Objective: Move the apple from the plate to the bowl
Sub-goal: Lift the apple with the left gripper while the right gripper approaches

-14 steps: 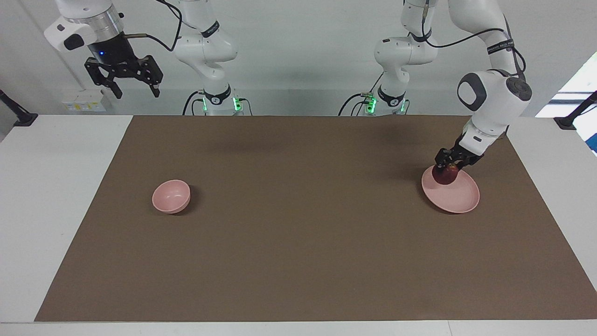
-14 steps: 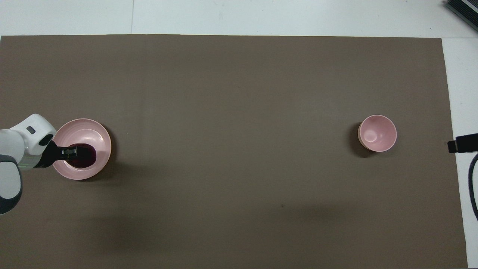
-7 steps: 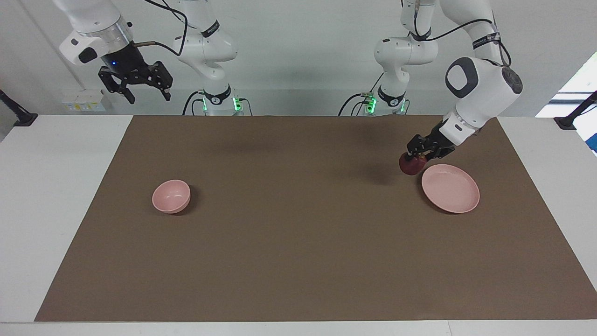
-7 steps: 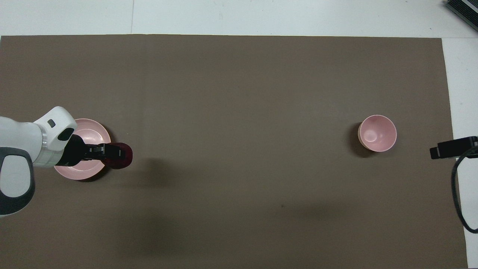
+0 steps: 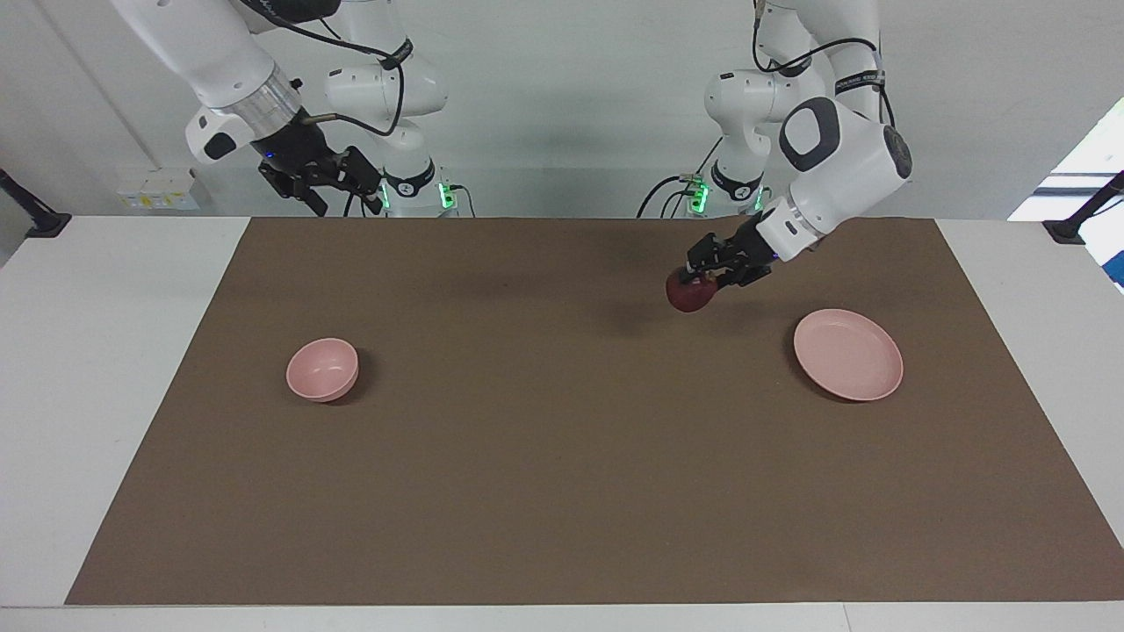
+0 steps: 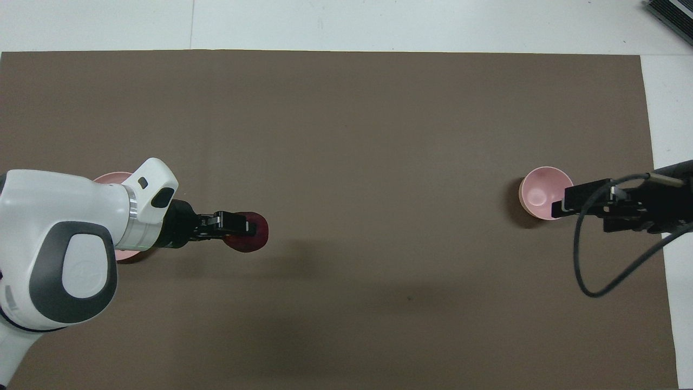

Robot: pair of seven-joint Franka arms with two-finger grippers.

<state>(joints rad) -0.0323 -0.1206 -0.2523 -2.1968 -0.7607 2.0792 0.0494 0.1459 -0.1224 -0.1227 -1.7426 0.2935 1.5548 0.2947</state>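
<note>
Facing view: brown mat (image 5: 562, 491) covers white table (image 5: 105, 351), pale wall (image 5: 562, 96). Left gripper (image 5: 705, 275) grips apple (image 5: 689, 294) above mat; right gripper (image 5: 338, 197) raised, fingers spread.

I see a white table (image 5: 105, 369) with a big brown mat (image 5: 562, 456) laid flat on it. The mat covers most of the top, and white shows at both ends. The wall (image 5: 562, 105) by the table is plain and pale. A small white box (image 5: 158, 189) sits low on that wall. A black clamp (image 5: 35, 215) grips one end of the table, and another clamp (image 5: 1080, 219) grips the other end. Bright light (image 5: 1098, 158) comes in near that one. Soft shadows lie on the mat.
</note>
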